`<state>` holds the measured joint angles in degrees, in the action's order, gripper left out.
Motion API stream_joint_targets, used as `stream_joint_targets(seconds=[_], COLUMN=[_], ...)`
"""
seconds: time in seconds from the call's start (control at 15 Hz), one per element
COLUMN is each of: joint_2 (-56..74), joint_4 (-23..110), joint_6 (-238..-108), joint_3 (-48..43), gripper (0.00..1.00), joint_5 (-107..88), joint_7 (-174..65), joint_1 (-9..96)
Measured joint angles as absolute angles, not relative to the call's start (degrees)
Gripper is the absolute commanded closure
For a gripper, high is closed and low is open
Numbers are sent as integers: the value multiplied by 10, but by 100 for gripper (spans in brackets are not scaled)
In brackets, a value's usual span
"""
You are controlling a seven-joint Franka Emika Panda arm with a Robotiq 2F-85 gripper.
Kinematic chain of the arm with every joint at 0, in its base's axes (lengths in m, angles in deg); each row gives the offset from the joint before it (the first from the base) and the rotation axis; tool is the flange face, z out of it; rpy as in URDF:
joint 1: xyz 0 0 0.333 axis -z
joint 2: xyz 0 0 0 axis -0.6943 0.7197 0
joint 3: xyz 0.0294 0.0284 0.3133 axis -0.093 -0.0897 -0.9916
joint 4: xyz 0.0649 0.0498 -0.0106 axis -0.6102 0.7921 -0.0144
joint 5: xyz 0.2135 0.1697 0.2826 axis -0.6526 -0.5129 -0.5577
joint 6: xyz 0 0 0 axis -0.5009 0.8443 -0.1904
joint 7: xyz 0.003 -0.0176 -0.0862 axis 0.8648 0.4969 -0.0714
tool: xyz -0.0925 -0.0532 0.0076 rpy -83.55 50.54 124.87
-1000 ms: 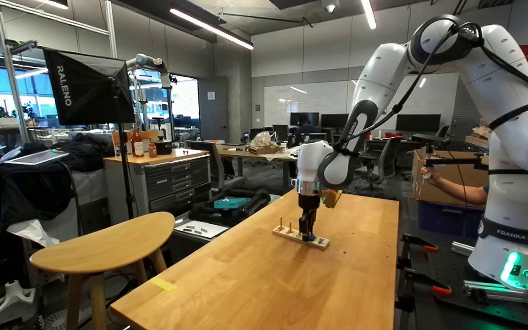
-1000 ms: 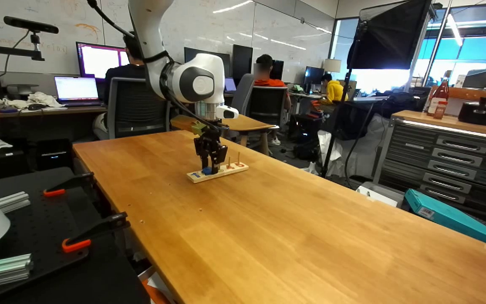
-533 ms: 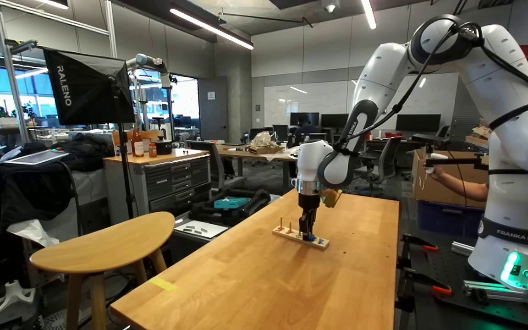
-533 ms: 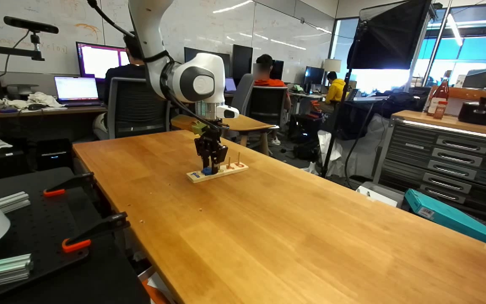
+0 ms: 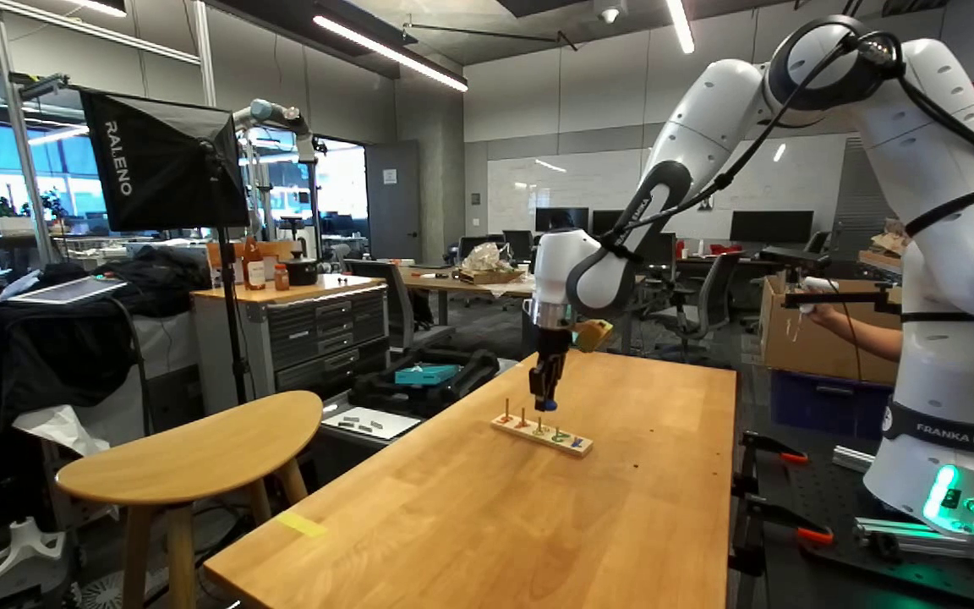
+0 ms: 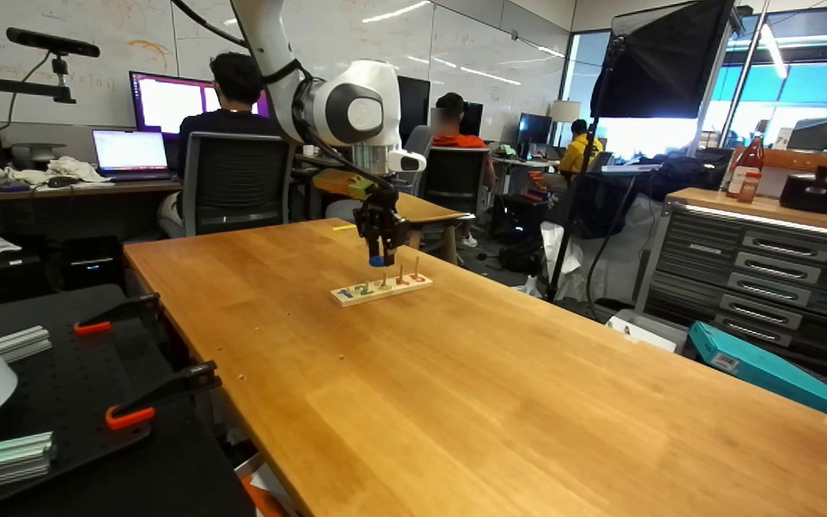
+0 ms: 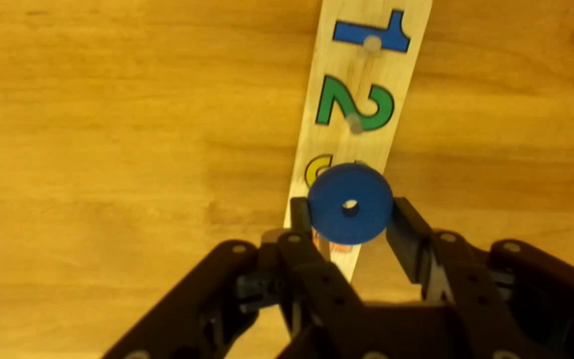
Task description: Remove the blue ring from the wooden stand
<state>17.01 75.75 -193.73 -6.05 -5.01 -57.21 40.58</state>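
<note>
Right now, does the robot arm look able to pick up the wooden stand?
Probably not: its fingers grip the blue ring, though nothing else seems to block the wooden stand below.

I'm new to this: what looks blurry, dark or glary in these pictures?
Wrist view: the claw is dark and soft-edged and the peg tips fuzzy, while the blue 1 on the stand looks crisp; the ring shows no glare. In an exterior view, the window is partly washed out and the whiteboard shows bright streaks.
</note>
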Motion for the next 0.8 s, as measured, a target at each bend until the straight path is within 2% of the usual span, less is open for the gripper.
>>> stream_joint_targets(seconds=[0.67,0.73,0.8], joint_2=[190,198,207], joint_4=[763,769,775], joint_6=[-1924,-1925,-1927], joint_3=[26,27,27], gripper=[82,42,30], joint_5=[-39,-39,-39], joint_7=[-572,-572,-572], joint_1=[448,452,454])
